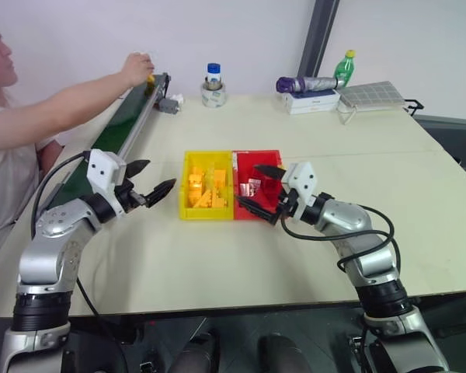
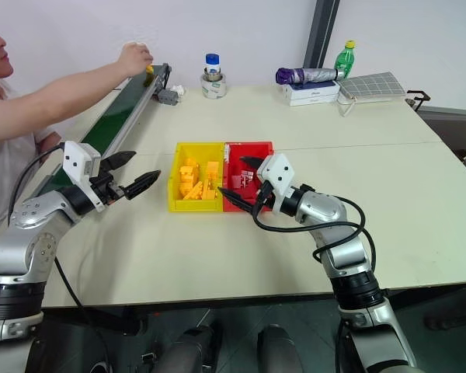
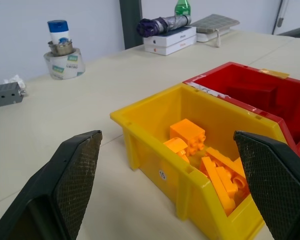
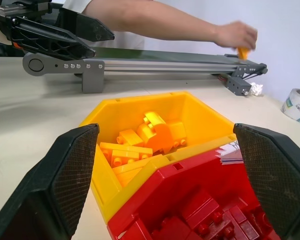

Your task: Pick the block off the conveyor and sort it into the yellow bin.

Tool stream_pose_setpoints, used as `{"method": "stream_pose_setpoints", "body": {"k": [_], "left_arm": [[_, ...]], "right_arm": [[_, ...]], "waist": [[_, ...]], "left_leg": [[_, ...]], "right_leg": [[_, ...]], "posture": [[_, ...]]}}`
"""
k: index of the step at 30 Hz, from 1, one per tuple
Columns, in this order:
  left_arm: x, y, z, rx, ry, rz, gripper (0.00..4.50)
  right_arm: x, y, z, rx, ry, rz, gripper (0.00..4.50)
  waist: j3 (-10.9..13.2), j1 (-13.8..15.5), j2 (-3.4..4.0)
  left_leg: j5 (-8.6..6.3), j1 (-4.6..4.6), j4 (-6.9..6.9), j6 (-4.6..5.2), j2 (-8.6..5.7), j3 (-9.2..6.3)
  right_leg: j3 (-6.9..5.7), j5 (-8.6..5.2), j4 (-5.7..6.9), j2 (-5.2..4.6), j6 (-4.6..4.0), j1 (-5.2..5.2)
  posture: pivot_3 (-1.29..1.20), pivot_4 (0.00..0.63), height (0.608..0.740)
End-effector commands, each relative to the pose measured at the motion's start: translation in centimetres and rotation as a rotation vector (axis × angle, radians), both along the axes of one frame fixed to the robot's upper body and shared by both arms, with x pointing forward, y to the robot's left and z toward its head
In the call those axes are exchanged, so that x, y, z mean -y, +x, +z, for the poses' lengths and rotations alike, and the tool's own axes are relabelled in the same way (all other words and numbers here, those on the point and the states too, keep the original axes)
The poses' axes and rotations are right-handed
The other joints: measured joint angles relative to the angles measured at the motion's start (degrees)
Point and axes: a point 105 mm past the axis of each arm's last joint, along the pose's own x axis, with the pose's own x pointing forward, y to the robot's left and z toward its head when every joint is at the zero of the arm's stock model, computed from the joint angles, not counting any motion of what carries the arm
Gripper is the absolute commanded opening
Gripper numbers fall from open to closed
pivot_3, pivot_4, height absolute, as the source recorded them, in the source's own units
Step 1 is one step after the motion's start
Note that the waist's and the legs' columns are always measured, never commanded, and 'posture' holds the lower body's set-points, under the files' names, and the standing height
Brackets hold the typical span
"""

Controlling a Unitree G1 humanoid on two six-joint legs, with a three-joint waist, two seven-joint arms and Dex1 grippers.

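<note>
- A person's hand [image 1: 137, 68], upper left, mostly hides the block [image 1: 150, 78] at the conveyor [image 1: 128, 124] end.
- Our left gripper [image 1: 150, 190] and right gripper [image 1: 262, 189] stand spread, empty.
- Our wrist views reveal the heaped bricks inside the yellow bin [image 3: 155, 145].

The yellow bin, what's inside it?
The yellow bin holds a heap of yellow building bricks, some with studs showing. Whatever lies under the heap, on the bin's floor, is covered.

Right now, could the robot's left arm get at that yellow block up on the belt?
Probably not yet: the block sits at the belt's far end under a person's hand, well beyond the open left gripper.
</note>
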Motion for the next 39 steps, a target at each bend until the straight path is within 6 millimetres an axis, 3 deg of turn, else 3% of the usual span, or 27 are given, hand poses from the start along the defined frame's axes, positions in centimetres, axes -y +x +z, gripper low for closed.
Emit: {"method": "stream_pose_setpoints", "body": {"k": [1, 15, 27, 33, 39], "left_arm": [[-0.1, -0.3, 1.6, 0.069, 0.005, 0.002, 4.45], [-0.3, -0.6, 1.5, 0.076, 0.020, 0.010, 4.45], [-2.1, -2.6, 0.9, 0.075, -0.027, 0.060, 4.45], [-4.9, -3.9, 0.9, 0.127, -0.079, 0.221, 4.45], [-10.7, -4.8, 0.1, 0.209, -0.077, 0.584, 4.45]], "right_arm": [[-0.4, -0.4, 1.0, 0.043, 0.014, 0.023, 4.50], [-0.5, -0.4, 0.9, 0.041, 0.018, 0.023, 4.50], [-0.8, -0.4, 0.8, 0.034, 0.016, 0.043, 4.50], [-0.9, -0.4, 0.8, 0.032, 0.012, 0.057, 4.50], [-1.1, -0.4, 0.6, 0.025, 0.010, 0.073, 4.50]], "waist": [[0.00, 0.00, 0.00], [0.00, -0.01, 0.00], [0.01, -0.03, 0.01], [0.01, -0.07, 0.01], [0.01, 0.04, 0.02]], "left_leg": [[0.00, 0.00, 0.00, 0.00, 0.00, 0.00], [0.00, 0.00, 0.00, 0.00, 0.00, 0.00], [-0.01, -0.01, -0.04, 0.00, 0.02, 0.00], [-0.01, -0.02, -0.05, 0.00, 0.02, 0.00], [-0.01, -0.04, -0.05, 0.00, 0.03, 0.00]], "right_leg": [[0.00, 0.00, 0.00, 0.00, 0.00, 0.00], [0.00, 0.00, 0.00, 0.00, 0.00, 0.00], [0.01, -0.01, -0.03, 0.00, -0.01, -0.02], [0.02, -0.01, -0.06, 0.00, -0.02, -0.03], [0.01, -0.01, -0.07, -0.02, -0.02, -0.02]], "posture": [[0.00, 0.150, 0.740], [0.00, 0.150, 0.740], [0.00, 0.150, 0.740], [0.00, 0.150, 0.740], [0.00, 0.150, 0.740]]}}
